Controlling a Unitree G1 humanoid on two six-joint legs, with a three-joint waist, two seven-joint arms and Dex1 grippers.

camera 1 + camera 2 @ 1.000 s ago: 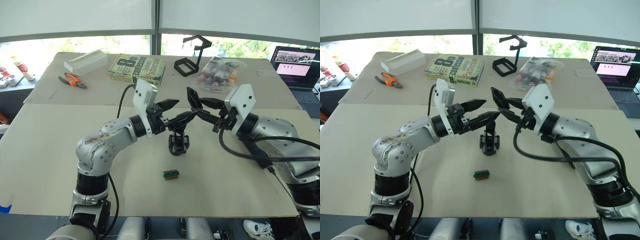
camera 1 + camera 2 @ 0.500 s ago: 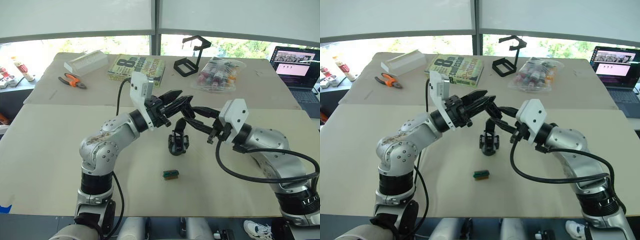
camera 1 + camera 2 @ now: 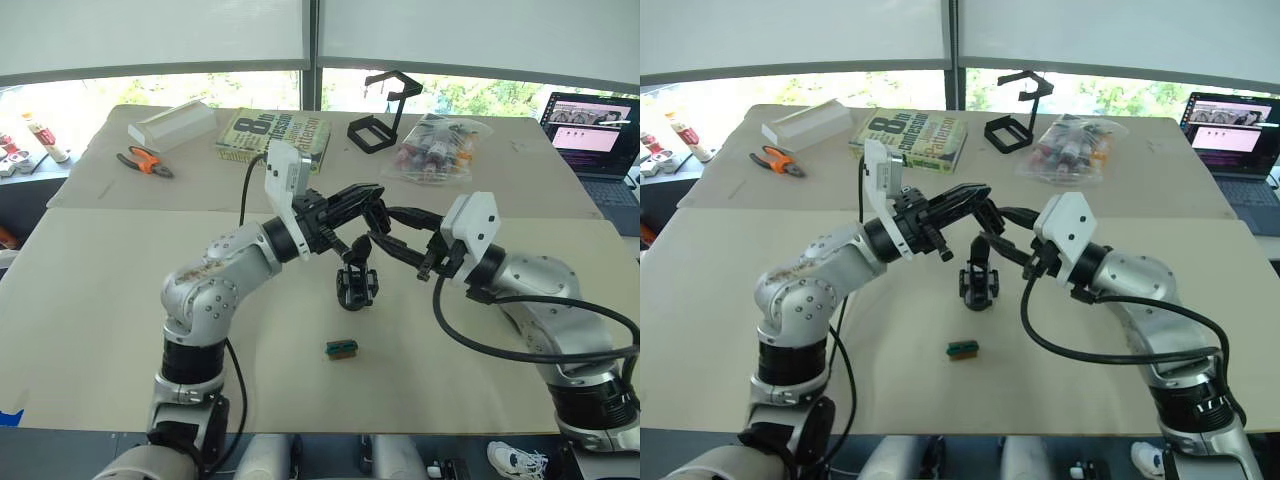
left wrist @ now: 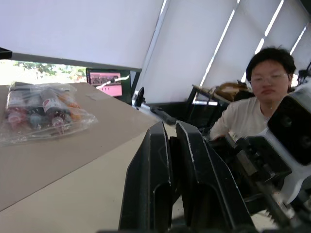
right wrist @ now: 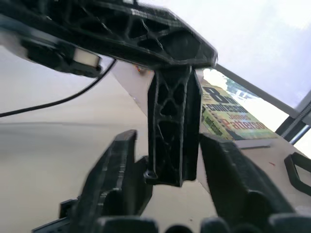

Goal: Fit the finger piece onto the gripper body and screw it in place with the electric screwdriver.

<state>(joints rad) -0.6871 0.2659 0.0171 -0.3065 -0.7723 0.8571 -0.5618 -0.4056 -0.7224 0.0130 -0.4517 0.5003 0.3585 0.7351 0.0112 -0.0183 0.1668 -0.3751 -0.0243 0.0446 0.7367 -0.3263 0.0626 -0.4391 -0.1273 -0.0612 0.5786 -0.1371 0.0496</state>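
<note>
Holding the finger piece (image 5: 172,127) up in the air, my left hand (image 3: 368,198) is hovering above the middle of the counter (image 3: 120,330). Its two fingers are pressed together, and from the right wrist view I am judging that they are clamped on the top end of this piece, which is hanging downward. My right hand (image 3: 380,224) is meeting it from the right. Its fingers are standing apart on both sides of the hanging piece and are not touching it. The gripper body (image 3: 355,283) is standing upright on the counter just below both hands, with its one finger pointing up.

I think the step now is passing or turning the piece between the hands so it can go down onto the body. To do it well, I am planning to close the right fingers on the flat sides of the piece before the left lets go. I am also keeping both hands high, because a low move could knock the body over. The pointed end should be looking the same way as the finger already on the body.

On the far side, a clear plastic bag (image 3: 432,150) is lying with small colourful bottles inside. A white box (image 3: 172,123) is lying far left; what it is holding I cannot tell.
</note>
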